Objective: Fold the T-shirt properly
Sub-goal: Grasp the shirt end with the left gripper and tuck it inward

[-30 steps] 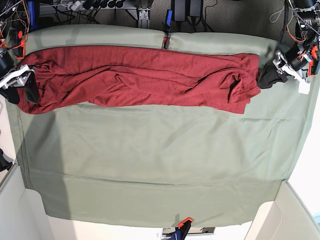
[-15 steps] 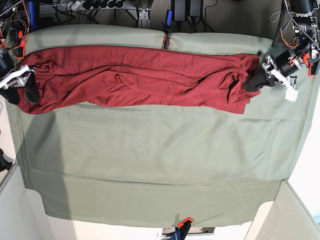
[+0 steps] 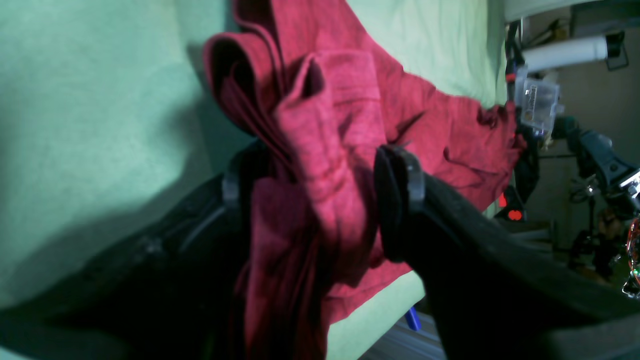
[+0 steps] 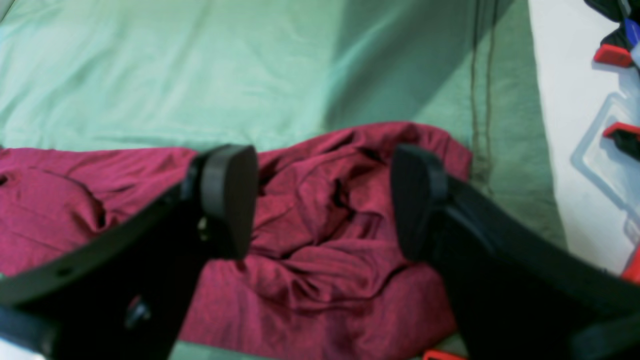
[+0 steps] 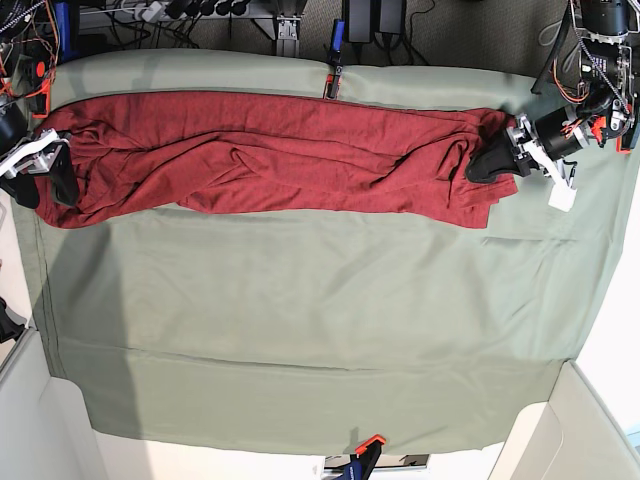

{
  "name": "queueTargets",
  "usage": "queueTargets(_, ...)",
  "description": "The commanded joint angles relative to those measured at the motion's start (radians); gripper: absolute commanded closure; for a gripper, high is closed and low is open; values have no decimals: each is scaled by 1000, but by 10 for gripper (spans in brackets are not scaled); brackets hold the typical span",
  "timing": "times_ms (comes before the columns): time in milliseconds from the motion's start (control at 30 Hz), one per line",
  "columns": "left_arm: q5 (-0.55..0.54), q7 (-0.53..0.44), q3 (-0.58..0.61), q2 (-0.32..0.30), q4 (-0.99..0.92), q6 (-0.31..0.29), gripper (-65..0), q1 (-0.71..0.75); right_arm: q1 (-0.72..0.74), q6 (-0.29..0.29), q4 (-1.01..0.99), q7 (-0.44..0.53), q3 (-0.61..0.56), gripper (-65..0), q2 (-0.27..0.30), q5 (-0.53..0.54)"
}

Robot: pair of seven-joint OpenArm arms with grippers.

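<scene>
Going left to right in the base view: my right pincer [image 5: 45,165] hovers high over the bunched end of the T-shirt [image 5: 280,150], fingers apart, nothing pinched from what the wrist view shows. The shirt lies as a long rumpled band across the far side of the green sheet [image 5: 300,320]. At the other end my left pincer [image 5: 487,160] is pushed in sideways with a wad of fabric between its fingers, not clamped yet, I think. Looks like the grab-both-ends stage; next I'd need to close on both.
</scene>
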Motion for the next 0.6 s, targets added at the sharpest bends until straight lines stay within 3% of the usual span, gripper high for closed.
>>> queueTargets(0, 25, 72, 31, 23, 11, 14, -285, 11, 7, 0, 14, 23, 5, -411, 16, 18)
queueTargets(167, 141, -11, 31, 25, 78, 14, -24, 11, 7, 0, 14, 24, 5, -411, 16, 19)
queueTargets(200, 178, -33, 31, 25, 92, 14, 0, 11, 7, 0, 14, 24, 5, -411, 16, 18)
queueTargets(367, 339, -114, 31, 24, 180, 14, 0, 12, 7, 0, 14, 27, 5, -411, 16, 18)
queueTargets(567, 391, -114, 21, 13, 325, 14, 0, 13, 7, 0, 14, 27, 5, -411, 16, 15)
